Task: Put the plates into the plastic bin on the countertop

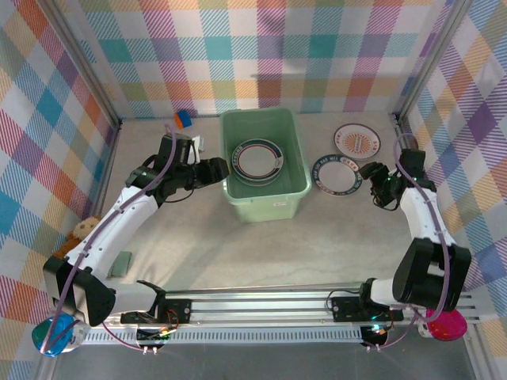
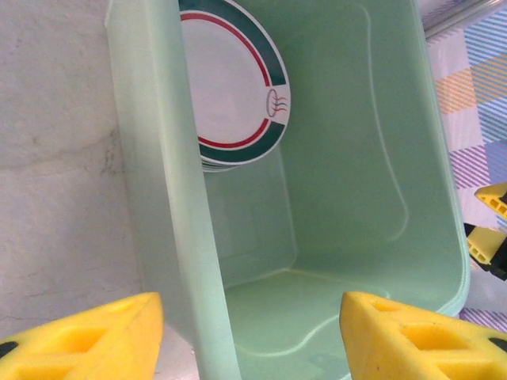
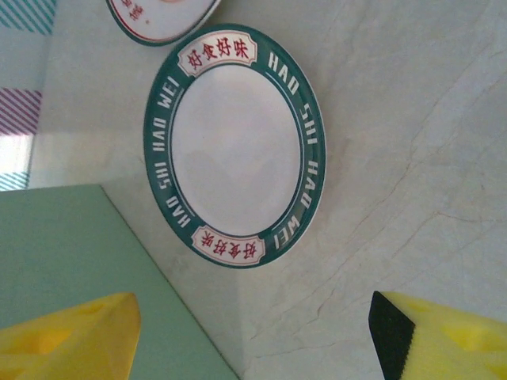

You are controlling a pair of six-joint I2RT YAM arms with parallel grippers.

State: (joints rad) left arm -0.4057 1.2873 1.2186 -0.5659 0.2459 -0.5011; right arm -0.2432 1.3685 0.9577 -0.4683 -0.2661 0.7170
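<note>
The pale green plastic bin [image 1: 295, 184] stands mid-countertop with a stack of teal-and-red-rimmed plates [image 1: 257, 161] inside; the top plate [image 2: 230, 79] lies around its middle. My left gripper [image 1: 222, 170] is open, and its jaws straddle the bin's left wall [image 2: 170, 237] without touching it. To the right of the bin lie a teal-rimmed plate [image 1: 336, 172] lettered HAO SHI HAO WEI [image 3: 234, 146] and an orange-patterned plate [image 1: 357, 141] [image 3: 158, 20]. My right gripper [image 1: 369, 176] [image 3: 253, 340] is open over bare countertop [image 3: 396, 198], just short of the teal plate's near edge.
A small blue and orange object [image 1: 183, 119] sits at the back left. A grey-green block [image 1: 120, 264] and a brown soft toy [image 1: 79, 232] lie near the left arm. Plaid walls and aluminium rails frame the countertop. The bin's corner [image 3: 71, 269] is well away from my right gripper's left finger.
</note>
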